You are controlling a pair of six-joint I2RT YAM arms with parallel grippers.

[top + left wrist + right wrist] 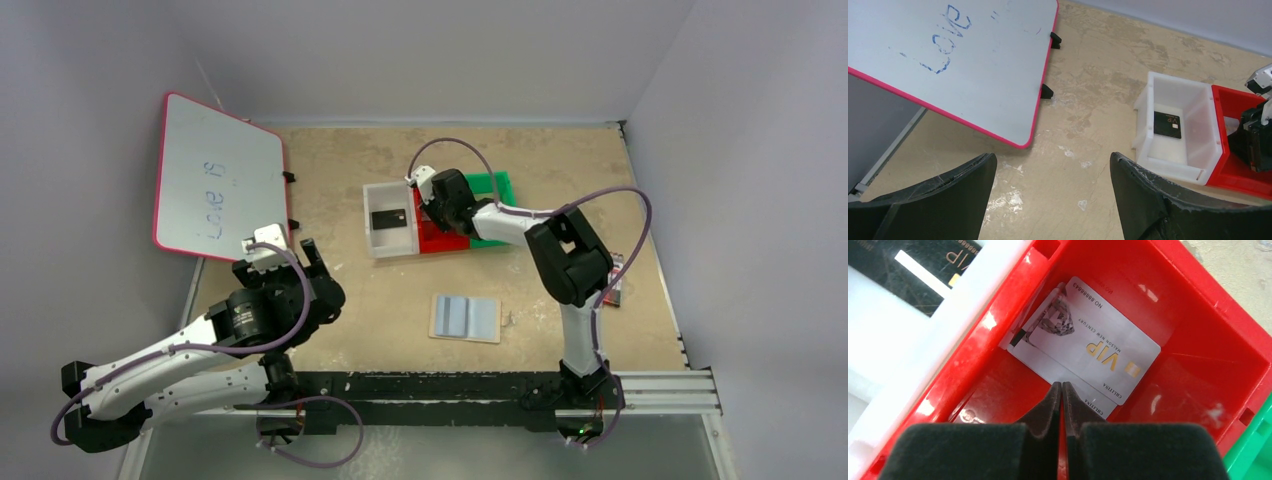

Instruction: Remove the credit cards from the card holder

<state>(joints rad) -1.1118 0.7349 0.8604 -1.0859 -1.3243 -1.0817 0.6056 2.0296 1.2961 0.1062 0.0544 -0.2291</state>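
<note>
top view: the left gripper (292,255) stands spread and empty, just beside the pink-framed whiteboard (215,185). the right gripper (432,205) hangs over the red bin (445,243), with the white bin (370,225) to its left and the green bin (497,184) to its right. the card holder (465,317) lies open and flat on the table (380,300), nearer the robot than the right gripper and touched by neither tool.

left wrist view: the left gripper (1053,160) has its fingers wide apart over bare table. the whiteboard (948,60) is ahead to its left. a black credit card (1167,124) lies in the white bin (1145,125) ahead to its right.

right wrist view: the right gripper (1062,387) has its pads pressed together with nothing between them. directly ahead of the tips, two overlapping silvery-white credit cards (1088,340) lie on the floor of the red bin (1198,290). whether the tips touch the lower card cannot be told.
</note>
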